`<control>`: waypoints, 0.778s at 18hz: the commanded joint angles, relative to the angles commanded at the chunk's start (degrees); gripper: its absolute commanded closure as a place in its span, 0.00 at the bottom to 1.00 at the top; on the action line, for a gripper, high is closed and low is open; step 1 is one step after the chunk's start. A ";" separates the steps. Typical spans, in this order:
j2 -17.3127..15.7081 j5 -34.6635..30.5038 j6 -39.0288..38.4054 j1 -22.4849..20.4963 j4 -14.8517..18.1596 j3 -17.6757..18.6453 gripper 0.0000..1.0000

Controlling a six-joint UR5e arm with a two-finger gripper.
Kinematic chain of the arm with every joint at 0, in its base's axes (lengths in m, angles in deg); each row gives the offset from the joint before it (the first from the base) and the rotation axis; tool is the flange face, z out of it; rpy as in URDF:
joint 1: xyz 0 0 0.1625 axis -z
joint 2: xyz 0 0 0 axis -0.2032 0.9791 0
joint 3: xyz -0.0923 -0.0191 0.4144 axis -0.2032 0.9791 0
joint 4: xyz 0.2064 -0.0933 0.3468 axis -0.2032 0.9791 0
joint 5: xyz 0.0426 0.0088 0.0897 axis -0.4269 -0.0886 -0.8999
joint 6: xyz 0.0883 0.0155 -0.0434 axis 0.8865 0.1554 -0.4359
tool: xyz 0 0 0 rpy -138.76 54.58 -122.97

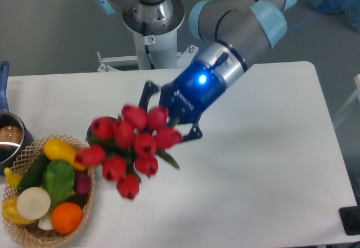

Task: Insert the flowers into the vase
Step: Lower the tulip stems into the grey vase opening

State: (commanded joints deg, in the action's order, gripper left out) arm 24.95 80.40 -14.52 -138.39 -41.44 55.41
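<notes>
The flowers point(132, 147), a bunch of red closed tulip heads with some green leaves, hang in the air over the left middle of the white table point(264, 163). The heads point down and left, toward the camera. My gripper point(170, 115) is right behind the bunch on its upper right side. It is shut on the flowers' stems, which the heads hide. Its black fingers point(148, 92) show on either side of the bunch. The vase is hidden; only a dark sliver point(89, 134) shows behind the bunch's left edge, and I cannot tell what it is.
A wicker basket point(85, 217) with produce stands at the front left, just under the bunch's lower left. A steel pot point(10, 138) with a blue handle is at the left edge. The arm's base point(152, 28) stands at the back.
</notes>
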 joint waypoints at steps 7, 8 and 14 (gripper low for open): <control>0.17 4.22 9.77 0.61 0.00 3.44 1.00; 0.08 4.48 9.77 0.79 0.00 3.96 1.00; -1.68 4.75 9.86 0.53 0.09 7.48 1.00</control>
State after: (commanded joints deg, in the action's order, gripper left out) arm 23.27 85.15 -4.66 -137.87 -41.35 62.90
